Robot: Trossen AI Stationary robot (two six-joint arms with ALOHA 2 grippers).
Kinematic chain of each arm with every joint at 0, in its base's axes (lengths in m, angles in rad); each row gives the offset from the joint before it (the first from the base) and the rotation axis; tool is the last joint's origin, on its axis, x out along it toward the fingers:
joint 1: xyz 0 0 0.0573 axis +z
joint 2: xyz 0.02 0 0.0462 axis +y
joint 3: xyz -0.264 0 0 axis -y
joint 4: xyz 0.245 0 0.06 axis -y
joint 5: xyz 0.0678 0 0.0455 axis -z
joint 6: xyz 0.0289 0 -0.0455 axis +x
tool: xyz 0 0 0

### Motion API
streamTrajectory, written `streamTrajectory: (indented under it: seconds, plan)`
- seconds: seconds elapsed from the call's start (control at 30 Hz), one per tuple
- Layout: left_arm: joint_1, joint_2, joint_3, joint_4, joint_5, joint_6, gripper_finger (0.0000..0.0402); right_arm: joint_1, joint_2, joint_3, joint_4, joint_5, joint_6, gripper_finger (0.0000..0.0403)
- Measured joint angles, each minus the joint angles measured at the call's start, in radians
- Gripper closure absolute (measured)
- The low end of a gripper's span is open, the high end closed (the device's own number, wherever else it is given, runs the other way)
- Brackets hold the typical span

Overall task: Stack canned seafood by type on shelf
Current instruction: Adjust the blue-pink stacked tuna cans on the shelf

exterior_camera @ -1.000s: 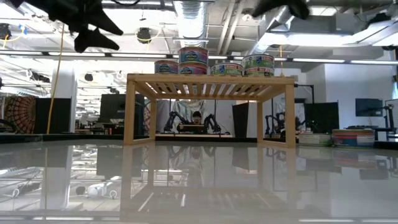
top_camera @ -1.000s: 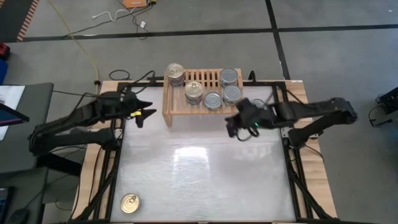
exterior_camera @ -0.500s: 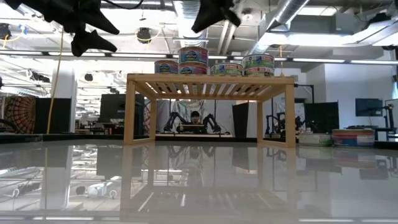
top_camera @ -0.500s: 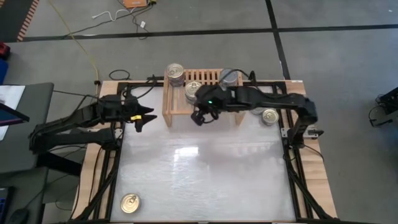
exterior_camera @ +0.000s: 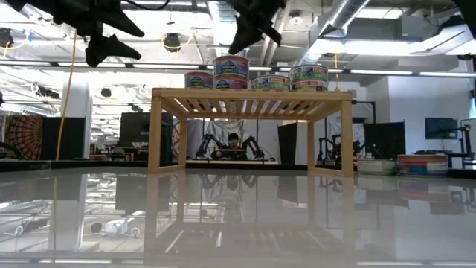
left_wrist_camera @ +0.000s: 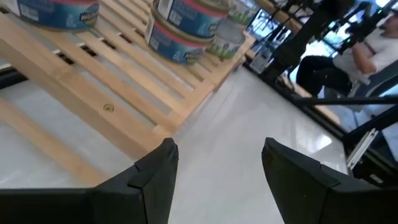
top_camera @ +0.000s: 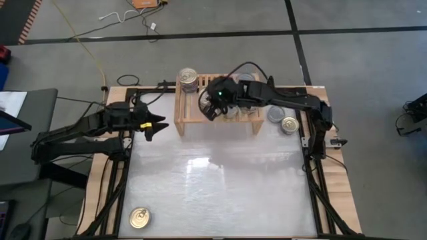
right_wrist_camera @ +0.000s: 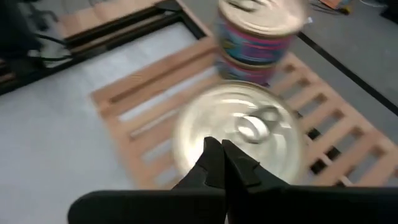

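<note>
The light-wood shelf (top_camera: 217,119) stands at the table's far edge and carries several cans of seafood. A stack (top_camera: 188,78) sits at its far left corner, and a gold pull-ring can (right_wrist_camera: 249,134) tops a stack near the front. My right gripper (right_wrist_camera: 222,155) hangs shut just above that gold top, reaching in from the right (exterior_camera: 242,41). My left gripper (top_camera: 152,125) is open in the air left of the shelf, with nothing between its fingers (left_wrist_camera: 214,165).
On the table right of the shelf lie a silver-grey can (top_camera: 275,114) and a gold-topped can (top_camera: 289,125). Another gold-topped can (top_camera: 139,217) lies at the near left corner. A person (exterior_camera: 235,141) sits in the room behind the table.
My right gripper, shut throughout, has swung from the shelf's front right corner toward the table's left and far edge. It now hangs over the cans on the shelf, and its wrist has rolled on the way. Its arm has uncovered the two cans right of the shelf.
</note>
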Motion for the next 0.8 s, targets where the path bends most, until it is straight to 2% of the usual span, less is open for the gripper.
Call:
streamTrajectory:
  seconds: [0.2,0.43,0.8]
  plan:
    - [0.0,0.0,0.0,0.046,0.0,-0.002,0.018,-0.046,0.001,0.0,-0.016,-0.01,-0.026,0.0389]
    - [0.0,0.001,0.0,0.06,-0.01,0.006,0.018,-0.065,0.036,0.002,-0.018,-0.077,-0.044,0.0389]
    - [0.0,0.001,0.0,0.061,-0.011,-0.008,0.018,-0.093,0.05,0.002,0.021,-0.079,-0.055,0.0389]
